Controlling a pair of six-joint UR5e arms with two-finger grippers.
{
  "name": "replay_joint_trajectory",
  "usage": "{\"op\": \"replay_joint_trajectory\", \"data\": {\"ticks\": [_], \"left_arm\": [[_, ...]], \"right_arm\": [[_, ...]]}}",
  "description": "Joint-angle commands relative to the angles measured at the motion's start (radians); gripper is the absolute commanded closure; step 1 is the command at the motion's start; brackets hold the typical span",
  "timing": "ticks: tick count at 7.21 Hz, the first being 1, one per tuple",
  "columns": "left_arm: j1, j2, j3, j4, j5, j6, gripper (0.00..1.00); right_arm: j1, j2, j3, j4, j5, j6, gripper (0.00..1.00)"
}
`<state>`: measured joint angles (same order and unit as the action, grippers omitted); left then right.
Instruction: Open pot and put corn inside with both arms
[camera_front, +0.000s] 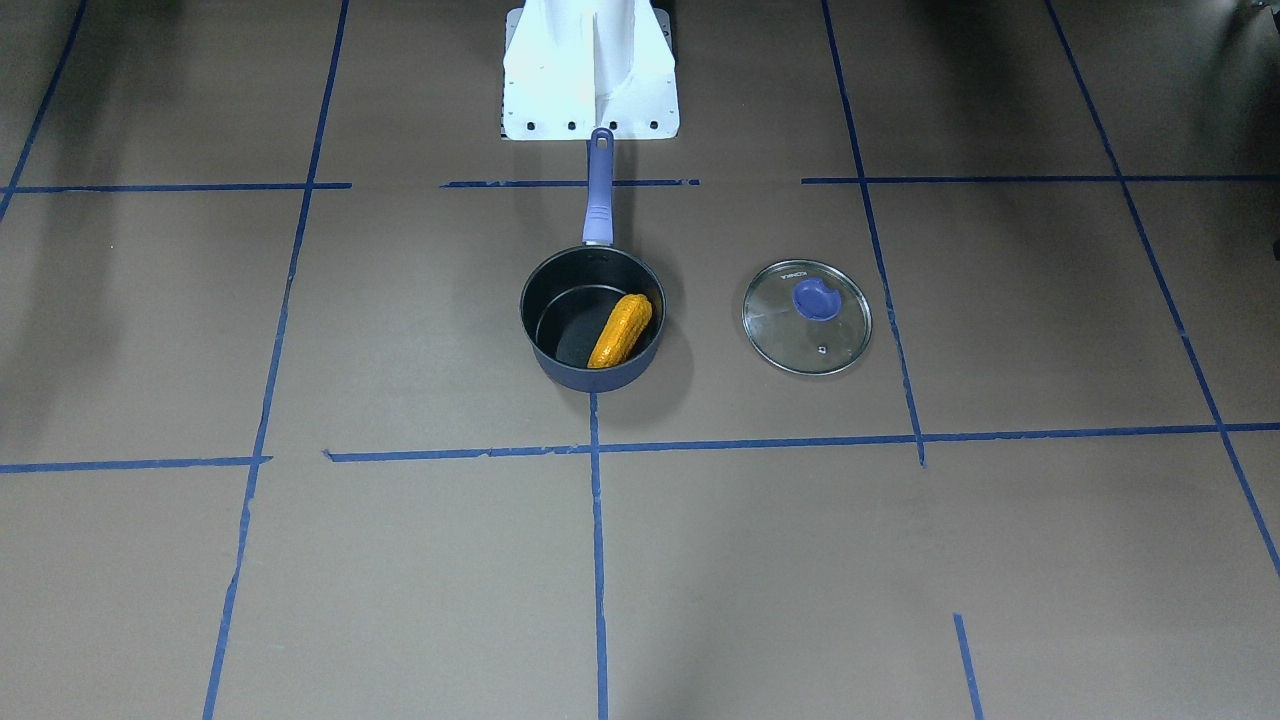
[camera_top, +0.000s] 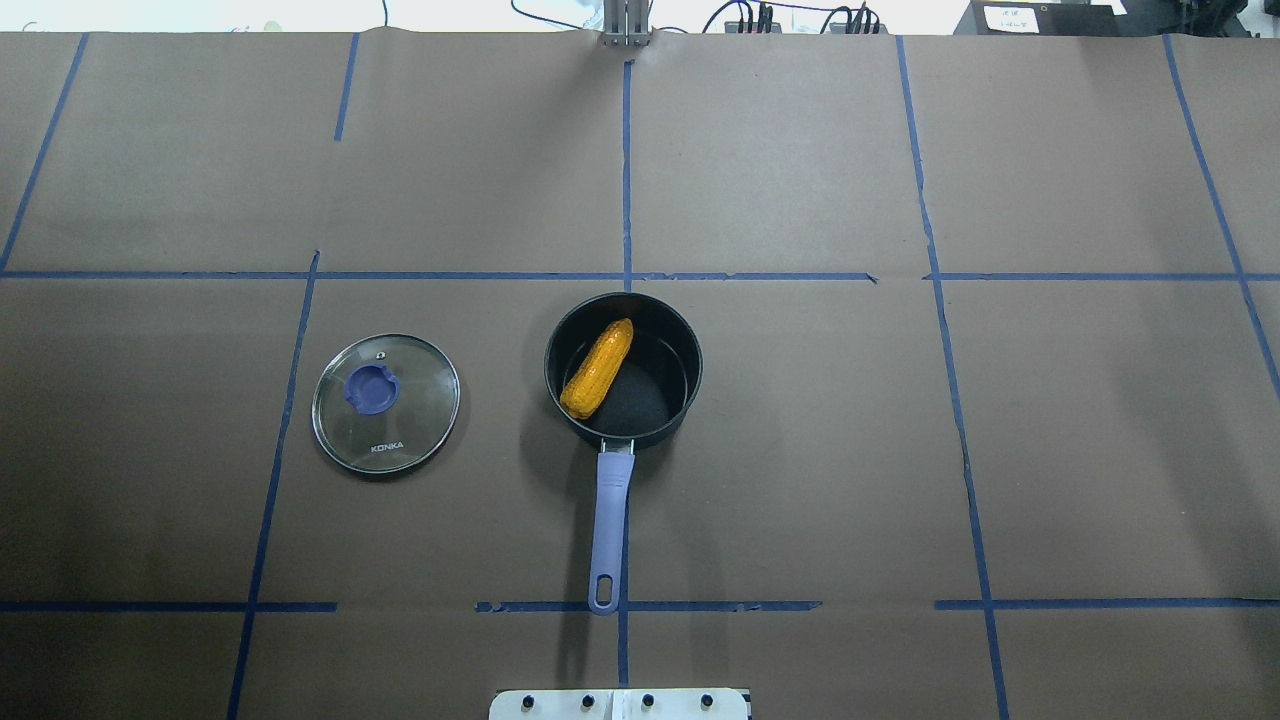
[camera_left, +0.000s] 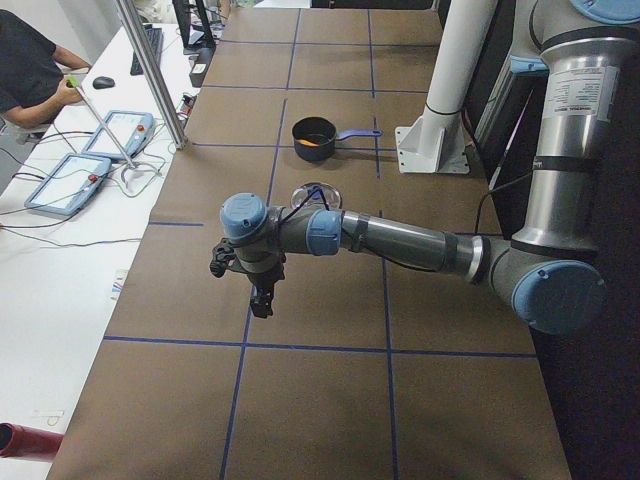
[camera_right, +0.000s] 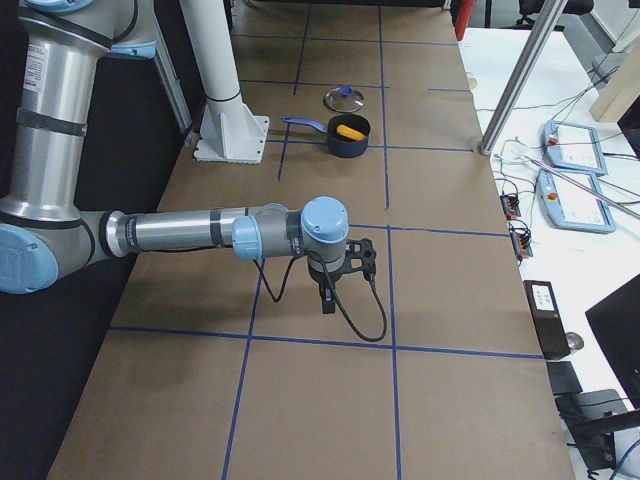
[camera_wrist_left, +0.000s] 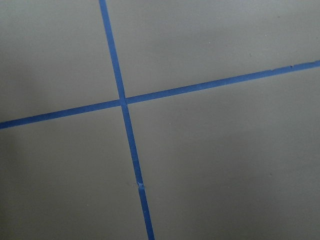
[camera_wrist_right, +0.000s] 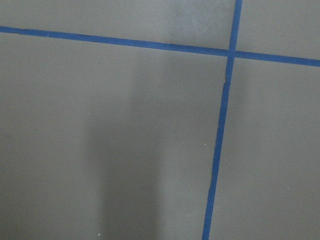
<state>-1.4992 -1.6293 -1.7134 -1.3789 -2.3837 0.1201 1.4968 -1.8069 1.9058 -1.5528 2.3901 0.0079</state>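
Pot: the pot (camera_top: 655, 388) is sitting open near the middle of the worktop (camera_top: 820, 470), its handle pointing towards the robot's white base (camera_top: 620, 704)
Lid: the lid (camera_top: 386, 403) is lying flat on the paper, knob up, well apart from the pot, on the robot's left
Corn: the corn (camera_top: 597, 368) is lying slantwise inside the pot, one end resting near the wall
Left arm: the left arm (camera_left: 400, 240) is reaching out low over the worktop, well away from pot and lid
Left tool: the left tool (camera_left: 260, 305) is pointing down over bare paper and blue tape; from the side I cannot tell whether its fingers are apart or together, and I am seeing nothing in it
Right tool: the right tool (camera_right: 327, 302) is hanging the same way over its own end of the worktop; again I cannot tell its state, and it looks empty
Done: to my eye both steps are looking finished, lid off and corn in
Left: nothing of the task seems to be waiting, with both arms parked clear of the pot
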Motion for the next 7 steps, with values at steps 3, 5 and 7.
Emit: {"op": "replay_joint_trajectory", "data": {"ticks": [3,5,7], "left_arm": [[-0.009,0.009,-0.006,0.015,0.0,0.01,0.0],[-0.007,0.008,-0.008,0.014,-0.009,0.013,0.0],[-0.007,0.006,-0.024,0.011,-0.003,0.012,0.0]], "right_arm": [[0.008,0.0,-0.002,-0.012,-0.045,-0.019,0.0],[0.007,0.001,-0.004,-0.012,-0.035,-0.006,0.0],[0.007,-0.005,0.001,-0.01,-0.023,-0.005,0.0]]}}
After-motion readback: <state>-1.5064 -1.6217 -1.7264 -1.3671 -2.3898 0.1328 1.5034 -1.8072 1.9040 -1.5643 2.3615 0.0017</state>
